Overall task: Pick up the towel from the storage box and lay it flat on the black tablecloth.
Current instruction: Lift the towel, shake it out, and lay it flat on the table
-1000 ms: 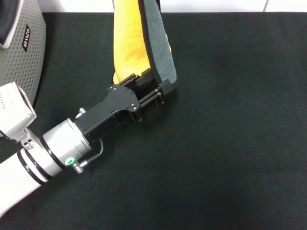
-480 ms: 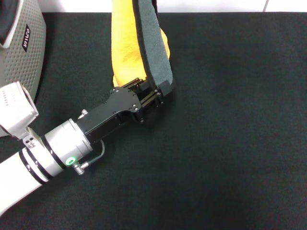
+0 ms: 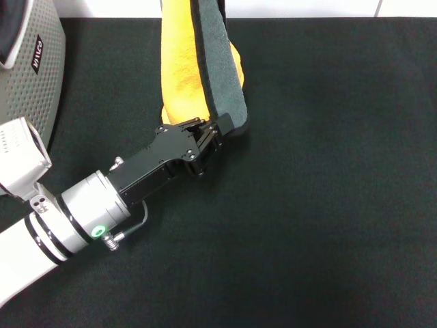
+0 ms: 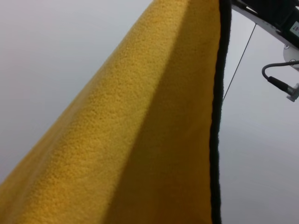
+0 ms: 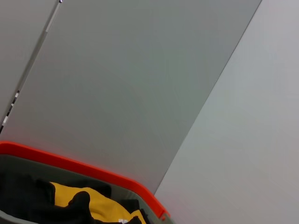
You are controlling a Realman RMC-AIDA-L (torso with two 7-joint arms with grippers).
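The towel [image 3: 198,61] is folded lengthwise, with its yellow-orange face on the left and its grey-green face on the right. It runs from my left gripper toward the far edge of the black tablecloth [image 3: 328,178] and out of the top of the head view. My left gripper [image 3: 214,131] is closing on the towel's near end, over the left-middle of the cloth. The left wrist view is filled by the yellow face [image 4: 140,130] with its black edging. The storage box [image 3: 37,68] stands at the far left. My right gripper is out of view.
The right wrist view shows a grey bin with an orange rim [image 5: 70,163] holding yellow and black cloths [image 5: 93,200], with a pale wall behind it. A white wall strip runs along the table's far edge [image 3: 307,8].
My left gripper has shifted slightly left and turned a little with the towel's near end. The grey-green fold has moved with it.
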